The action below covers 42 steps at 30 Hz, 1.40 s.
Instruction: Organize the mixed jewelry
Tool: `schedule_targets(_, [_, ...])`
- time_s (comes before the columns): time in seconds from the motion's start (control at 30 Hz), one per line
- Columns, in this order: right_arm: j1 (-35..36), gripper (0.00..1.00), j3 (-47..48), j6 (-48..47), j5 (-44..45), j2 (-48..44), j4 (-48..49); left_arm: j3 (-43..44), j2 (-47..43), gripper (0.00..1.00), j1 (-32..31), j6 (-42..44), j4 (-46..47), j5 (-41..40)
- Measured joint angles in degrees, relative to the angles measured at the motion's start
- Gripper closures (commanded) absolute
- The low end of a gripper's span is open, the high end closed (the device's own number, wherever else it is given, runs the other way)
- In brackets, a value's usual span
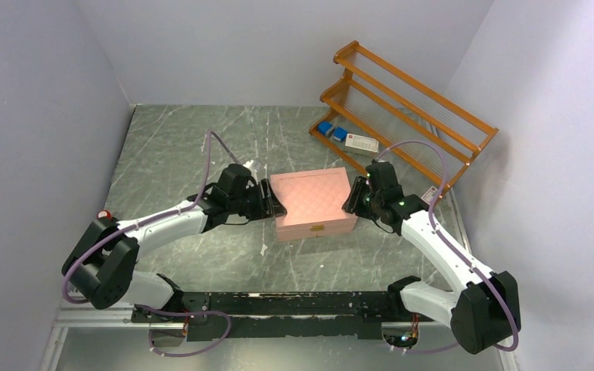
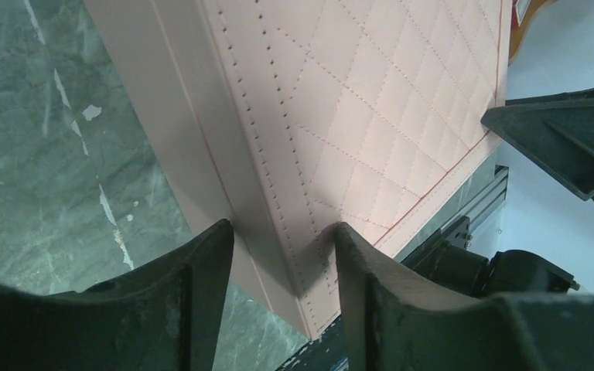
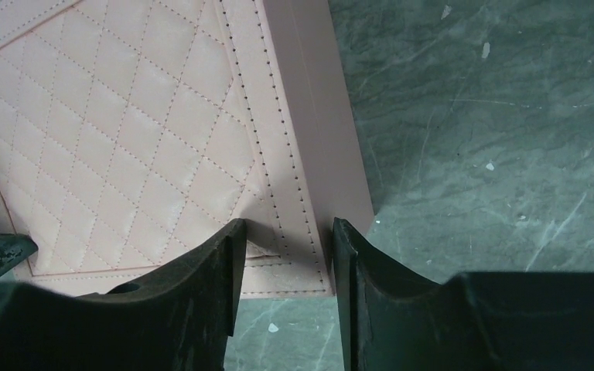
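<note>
A closed pink quilted jewelry box point(image 1: 313, 202) sits mid-table with a small gold clasp on its front. The mixed jewelry is out of view. My left gripper point(image 1: 277, 207) is at the box's left side. In the left wrist view the box point(image 2: 371, 100) has its corner edge between the gripper point(image 2: 284, 226) fingers, one on the quilted lid, one against the side wall. My right gripper point(image 1: 348, 199) is at the right side. In the right wrist view the gripper point(image 3: 288, 222) clamps the box point(image 3: 124, 131) corner the same way, and the lid creases at the fingertip.
An orange wooden rack point(image 1: 410, 100) leans at the back right. Two small blue items point(image 1: 332, 131) and a white box point(image 1: 360, 143) lie inside it. Grey walls close in left, right and behind. A black rail point(image 1: 278, 303) runs along the near edge.
</note>
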Motion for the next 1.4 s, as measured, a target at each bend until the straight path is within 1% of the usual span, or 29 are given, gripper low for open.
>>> schedule_targets(0.1, [-0.28,0.58,-0.85,0.24,-0.48,-0.20,1.18,0.42,0.52,0.50,-0.46,-0.20,0.22,-0.24])
schedule_targets(0.3, [-0.96,0.62,-2.29,0.72,-0.50,0.35,5.44,2.69,2.54,0.59,-1.16,-0.52,-2.05,-2.78])
schedule_targets(0.4, [-1.18,0.61,-2.54,0.87,0.09,1.07,7.56,3.93,3.32,0.59,-1.55,-0.76,-2.97,-4.50])
schedule_targets(0.5, [-1.20,0.57,-2.34,1.09,0.66,1.11,7.91,3.96,2.93,0.53,-1.99,-1.03,-3.04,-5.92])
schedule_targets(0.57, [-1.09,0.53,-1.84,1.20,1.09,0.61,7.19,4.09,2.03,0.47,-2.45,-0.98,-3.21,-7.04])
schedule_targets(0.6, [-0.98,0.48,-1.44,1.18,1.36,0.50,6.56,4.31,1.68,0.43,-2.73,-0.76,-3.65,-7.89])
schedule_targets(0.63, [-0.81,0.41,-0.96,1.07,1.66,0.39,5.68,4.57,1.36,0.39,-3.06,-0.33,-4.17,-8.74])
schedule_targets(0.67, [-0.59,0.31,-0.24,0.87,1.95,0.20,4.35,5.03,0.81,0.36,-3.41,0.63,-5.60,-10.64])
schedule_targets(0.7, [-0.39,0.25,0.72,0.70,2.19,-0.17,2.84,5.31,0.11,0.33,-3.56,1.33,-7.15,-12.02])
schedule_targets(0.77, [-0.07,0.16,3.21,-0.02,3.48,-1.68,0.35,6.08,-2.14,0.28,-3.78,2.93,-11.23,-15.19])
schedule_targets(0.83, [0.07,0.05,6.58,-0.96,5.51,-4.76,-1.57,7.65,-5.68,0.22,-3.78,4.61,-15.85,-18.91])
schedule_targets(0.87, [0.07,0.01,8.39,-1.46,6.73,-6.84,-2.34,8.70,-7.82,0.19,-3.78,5.42,-17.90,-20.68])
schedule_targets(0.97, [0.09,0.00,14.03,-2.67,10.51,-12.85,-4.90,12.46,-15.19,0.10,-3.76,7.80,-23.10,-25.94])
schedule_targets(1.03, [0.09,0.00,17.79,-3.06,12.94,-16.15,-6.88,14.84,-20.68,0.06,-3.76,9.22,-26.08,-29.00])
schedule_targets(1.2, [0.09,0.00,25.14,-3.50,19.30,-22.27,-14.01,20.63,-31.76,0.07,-3.76,11.37,-35.69,-35.36])
schedule_targets(1.4, [0.07,0.00,30.53,-4.13,25.33,-27.93,-22.03,28.65,-38.53,0.07,-3.76,12.72,-46.62,-40.65])
